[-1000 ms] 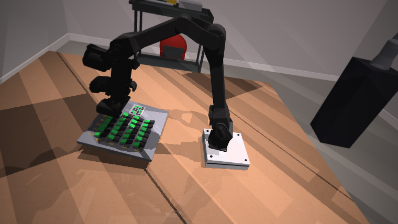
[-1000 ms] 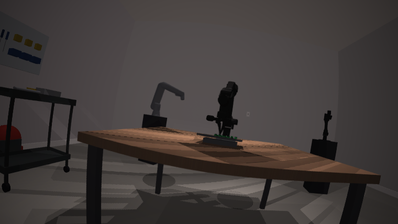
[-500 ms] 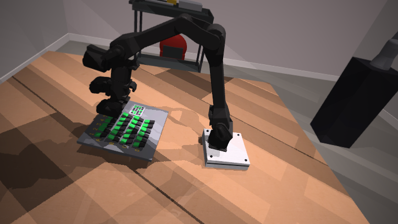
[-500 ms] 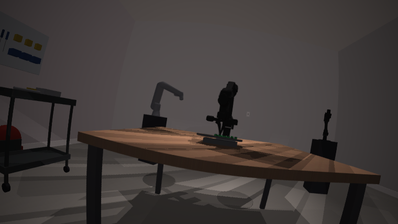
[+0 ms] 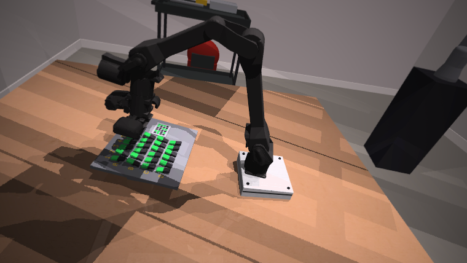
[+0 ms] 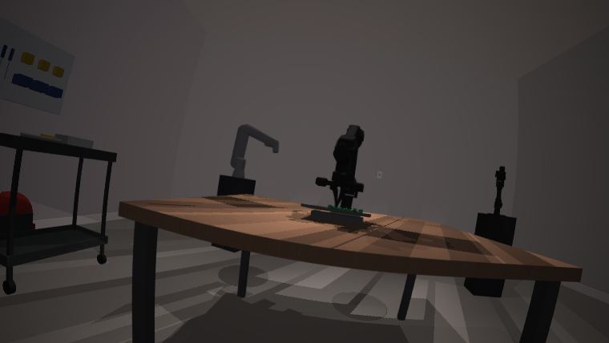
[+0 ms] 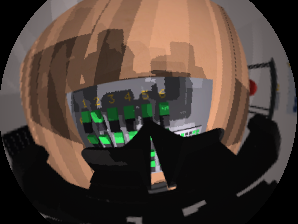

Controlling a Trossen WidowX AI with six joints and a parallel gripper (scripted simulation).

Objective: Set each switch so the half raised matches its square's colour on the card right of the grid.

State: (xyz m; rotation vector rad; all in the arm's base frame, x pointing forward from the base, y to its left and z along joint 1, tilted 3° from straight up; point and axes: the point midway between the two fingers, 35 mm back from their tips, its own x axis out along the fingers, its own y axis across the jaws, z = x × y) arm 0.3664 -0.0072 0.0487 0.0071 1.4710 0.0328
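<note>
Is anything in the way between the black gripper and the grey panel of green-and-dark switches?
Nothing visible stands between them: the black gripper, fingers shut, hangs right over the far part of the grey switch panel.

Arm arched high, closed gripper pointing down

In the top view, the black arm (image 5: 184,40) (image 6: 352,143) reaches from its foot (image 5: 258,162) toward ten o'clock. The upper arm (image 5: 254,94) stands nearly upright, pointing to twelve; past the bend, the forearm (image 5: 176,45) slopes down toward eight. The wrist (image 5: 141,90) hangs steeply, pointing to six, with the gripper (image 5: 139,133) (image 6: 346,206) (image 7: 148,123) below it. In the wrist view, the dark fingers taper toward twelve and meet at their tips, shut.
</note>
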